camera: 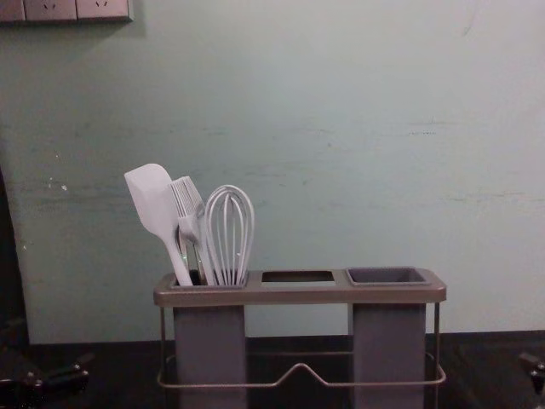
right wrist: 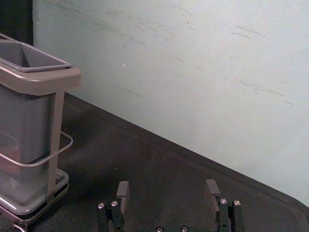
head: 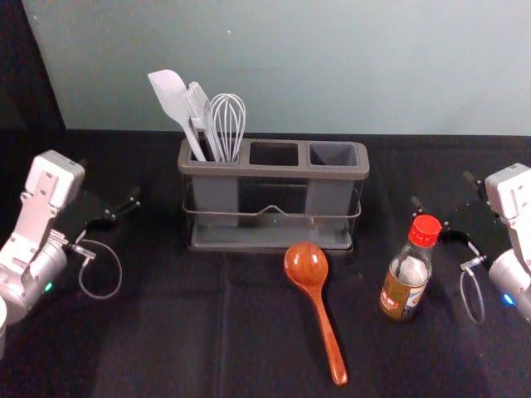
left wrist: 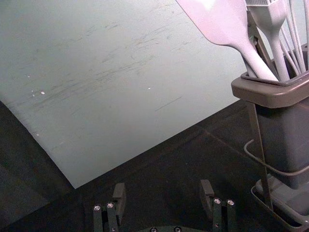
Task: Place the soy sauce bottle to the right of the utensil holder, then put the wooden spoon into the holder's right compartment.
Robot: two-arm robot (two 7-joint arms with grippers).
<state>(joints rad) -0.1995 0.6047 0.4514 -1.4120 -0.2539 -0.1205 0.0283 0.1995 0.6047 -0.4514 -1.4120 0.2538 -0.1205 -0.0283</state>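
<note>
My left gripper (head: 111, 184) is open at the left of the head view, apart from the holder; its own wrist view shows the left gripper (left wrist: 163, 190) holding nothing. The right gripper (head: 445, 192), also open and empty, is behind the soy sauce bottle (head: 405, 284); the right gripper (right wrist: 168, 189) appears in its wrist view too. That red-capped bottle stands upright in front and to the right of the grey utensil holder (head: 274, 171). The wooden spoon (head: 319, 305) lies before the holder, bowl toward it. The holder's right compartment (camera: 387, 276) is empty.
A white spatula (head: 172, 98), a brush and a whisk (head: 227, 120) stand in the holder's left compartment. Behind the black-covered table (head: 149, 332) rises a pale wall (head: 332, 66). Sockets (camera: 77, 10) are fixed high on the wall at the left.
</note>
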